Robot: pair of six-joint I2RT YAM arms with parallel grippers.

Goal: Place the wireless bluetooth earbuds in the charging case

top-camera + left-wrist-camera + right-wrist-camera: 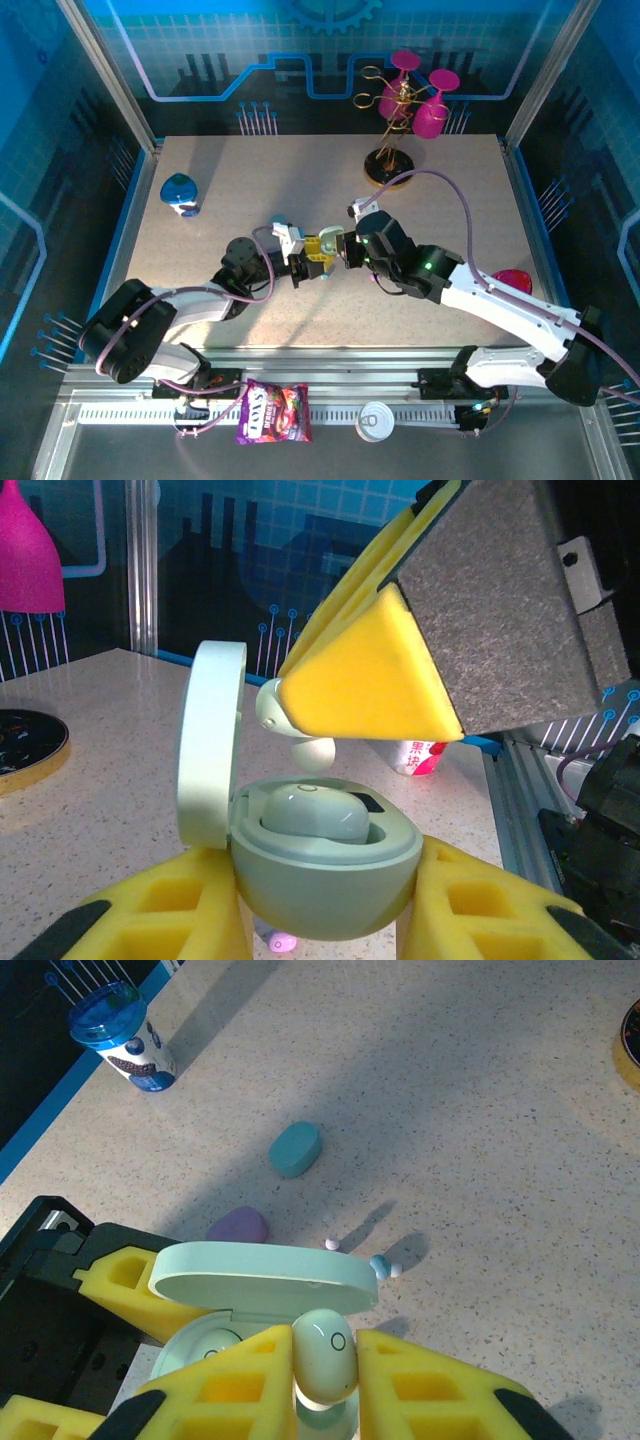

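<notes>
Over the middle of the table (480, 1110), the left gripper (325, 912) is clamped on an open mint charging case (310, 865), lid upright, with one pale earbud (315, 810) already seated inside. The right gripper (325, 1385) pinches a whitish-mint earbud (322, 1345) just above the case's opening. Beyond them, loose on the table, lie two more: a pink earbud (332, 1244) and a blue earbud (380, 1265).

A robot test cell in a laboratory is indicated. A speckled table (300, 190) is fenced by aluminium posts (108, 75) and backed by blue panels (200, 40) printed with circuit lines and a gear (330, 12). Two cabled robot arms, the left arm (185, 305) and the right arm (500, 300), are bolted to a metal rail (330, 385) at the near edge. Assorted props are laid out: a rack of pink glasses (400, 105) and a sweets bag (273, 412).
</notes>
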